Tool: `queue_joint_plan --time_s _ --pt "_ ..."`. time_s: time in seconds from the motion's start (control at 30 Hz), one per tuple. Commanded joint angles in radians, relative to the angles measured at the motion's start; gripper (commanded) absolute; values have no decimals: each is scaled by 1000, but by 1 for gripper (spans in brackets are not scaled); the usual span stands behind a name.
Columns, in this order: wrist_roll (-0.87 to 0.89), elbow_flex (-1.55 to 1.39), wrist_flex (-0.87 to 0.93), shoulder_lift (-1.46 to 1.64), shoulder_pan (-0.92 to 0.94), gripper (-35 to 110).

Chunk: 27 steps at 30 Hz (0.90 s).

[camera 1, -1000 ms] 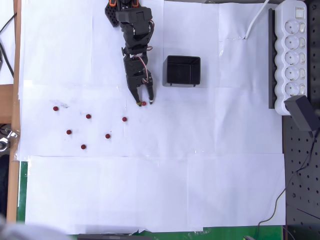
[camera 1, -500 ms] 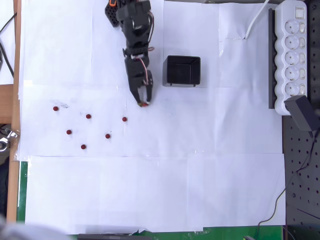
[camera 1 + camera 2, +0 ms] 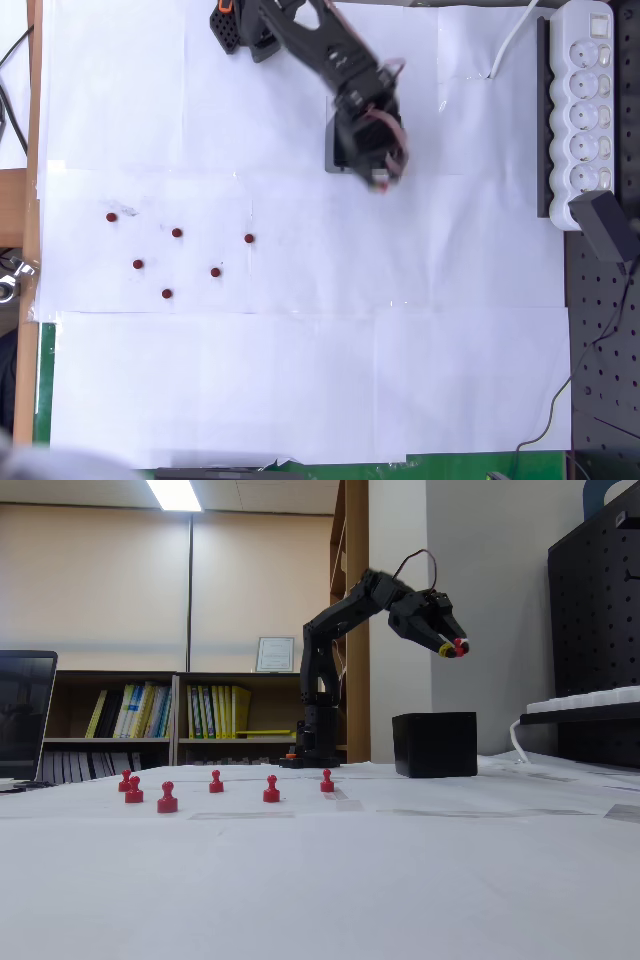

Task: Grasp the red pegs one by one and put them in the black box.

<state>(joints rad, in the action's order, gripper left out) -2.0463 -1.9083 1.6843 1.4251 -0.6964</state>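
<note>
My black gripper (image 3: 455,648) hangs in the air above the black box (image 3: 435,744), shut on a red peg (image 3: 460,643) at its tip. In the overhead view the gripper (image 3: 381,182) sits over the box's near right edge, and the arm hides most of the box (image 3: 332,163). Several more red pegs stand on the white paper to the left, among them one at the far left (image 3: 111,216), one nearest the box (image 3: 249,238) and one at the front (image 3: 167,294). In the fixed view they form a loose row (image 3: 167,798) (image 3: 326,780).
A white power strip (image 3: 585,110) lies along the right edge, with a black adapter (image 3: 605,225) and a black pegboard (image 3: 600,350) below it. A laptop (image 3: 25,710) stands at the far left. The arm's base (image 3: 235,20) is at the top.
The gripper closed on the peg near the paper's middle, lifted it and swung right with it. It now sits over the box; that peg is gone from the paper.
</note>
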Motion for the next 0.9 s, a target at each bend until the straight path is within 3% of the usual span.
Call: queue_joint_plan --time_s 0.0,0.2,0.63,0.87 --pt "-20 -52 117 6 -41 0" --pt "-20 144 -26 69 -29 0" --pt "-26 98 -120 268 -94 0" --pt "-28 64 -112 264 -60 16"
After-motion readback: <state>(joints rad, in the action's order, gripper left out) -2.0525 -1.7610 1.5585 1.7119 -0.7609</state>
